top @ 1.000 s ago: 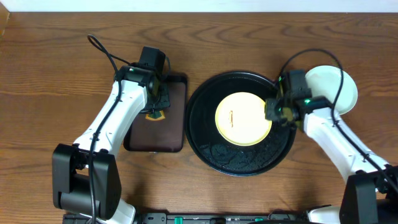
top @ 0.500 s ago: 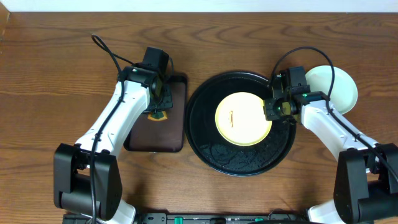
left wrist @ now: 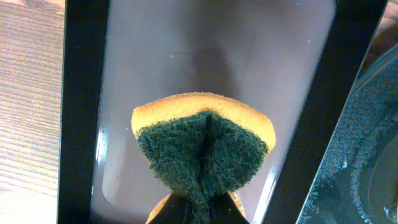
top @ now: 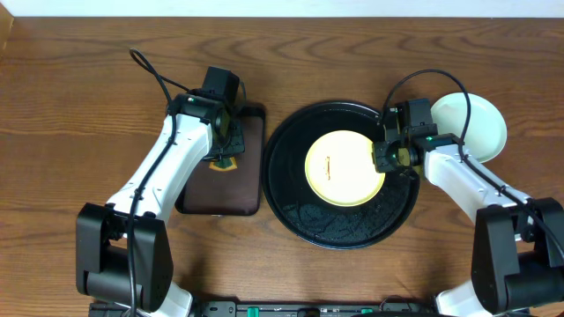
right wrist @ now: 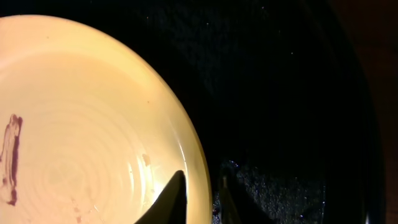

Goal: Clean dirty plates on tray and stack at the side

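Observation:
A pale yellow plate (top: 345, 167) with a small dark smear (top: 328, 167) lies in the middle of the round black tray (top: 339, 233). My right gripper (top: 388, 157) is at the plate's right rim. In the right wrist view one finger rests on the yellow plate (right wrist: 81, 124) just inside the rim and the other stands outside it over the black tray (right wrist: 280, 93), so the right gripper (right wrist: 202, 190) is closing on the rim. My left gripper (top: 222, 151) is shut on a green and yellow sponge (left wrist: 202, 146), pinched and folded between its fingers (left wrist: 242, 211).
A dark brown rectangular tray (top: 198, 198) lies left of the black tray, under the sponge. A pale mint-blue plate (top: 480, 123) sits on the table to the right of the black tray, behind my right arm. The black tray's floor looks wet.
My right gripper's jaws have narrowed onto the yellow plate's right rim, and its wrist has shifted slightly. The left arm with the sponge has barely moved.

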